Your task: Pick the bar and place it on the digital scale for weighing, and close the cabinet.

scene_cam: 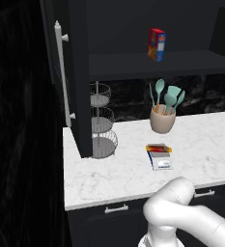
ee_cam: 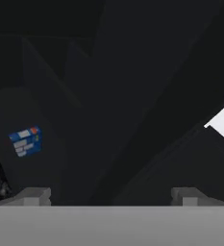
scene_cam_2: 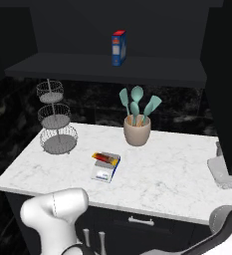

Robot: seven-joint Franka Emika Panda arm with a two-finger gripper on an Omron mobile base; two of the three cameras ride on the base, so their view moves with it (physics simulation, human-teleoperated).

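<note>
Cabinet door (scene_cam: 61,72): standing open at 9 o'clock of the left base view, edge-on to the camera, its long silver handle (scene_cam: 62,72) facing out. Judged not yet closed; this part of the task is remaining.

Wire stand (scene_cam: 102,120): three-tier basket sitting on the counter (scene_cam: 99,178) just beside the open door, at about 9 o'clock from the scale.

Digital scale (scene_cam: 159,158): lying flat on the marble counter, around the middle of its depth, at 6 o'clock from the utensil crock (scene_cam: 162,119).

Bar (scene_cam: 158,148): resting across the 12 o'clock end of the scale, touching its top plate. The right base view is showing the same, bar (scene_cam_2: 105,158) on the scale (scene_cam_2: 105,167). Judged as the weighing part being already done.

Box (scene_cam: 156,44): standing upright on the cabinet shelf (scene_cam: 157,62), at 12 o'clock above the crock. Not part of the task.

Gripper (ee_cam: 111,197): fingers released, spread wide with nothing between them, the two tips showing far apart in the hand view. It is pointing into the dark cabinet interior, with the box (ee_cam: 26,141) at 9 o'clock.

Remaining work: judged as reaching the door and swinging it shut.
</note>
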